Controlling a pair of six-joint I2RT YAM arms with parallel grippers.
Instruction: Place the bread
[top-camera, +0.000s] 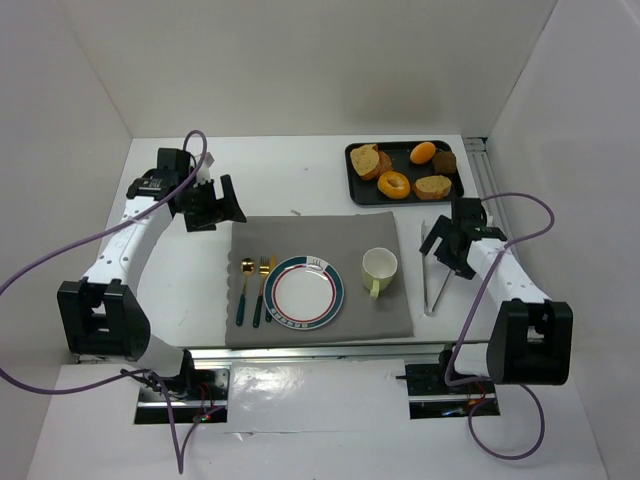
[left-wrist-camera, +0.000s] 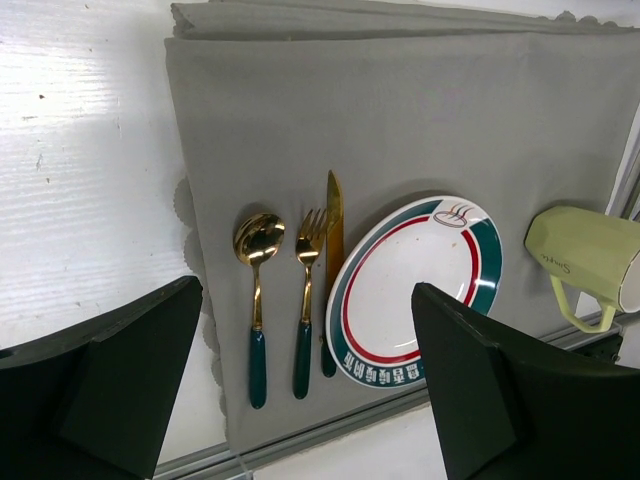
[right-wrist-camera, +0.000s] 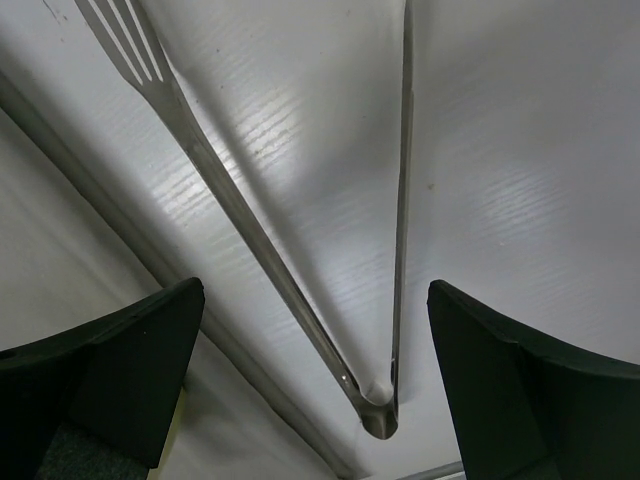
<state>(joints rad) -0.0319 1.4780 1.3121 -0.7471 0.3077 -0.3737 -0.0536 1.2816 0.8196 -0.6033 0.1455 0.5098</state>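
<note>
Several bread pieces (top-camera: 404, 170) lie on a black tray (top-camera: 354, 181) at the back right. A white plate with a green and red rim (top-camera: 304, 291) sits on the grey placemat (top-camera: 330, 235); it also shows in the left wrist view (left-wrist-camera: 410, 285). Metal tongs (top-camera: 437, 278) lie on the table right of the mat, and in the right wrist view (right-wrist-camera: 300, 215) they lie between my fingers. My right gripper (top-camera: 448, 250) is open just above the tongs, not touching them. My left gripper (top-camera: 216, 205) is open and empty at the mat's back left corner.
A pale green mug (top-camera: 378, 271) stands on the mat right of the plate. A gold spoon (top-camera: 245, 290), fork (top-camera: 262, 288) and knife (top-camera: 271, 290) with dark green handles lie left of the plate. White walls enclose the table.
</note>
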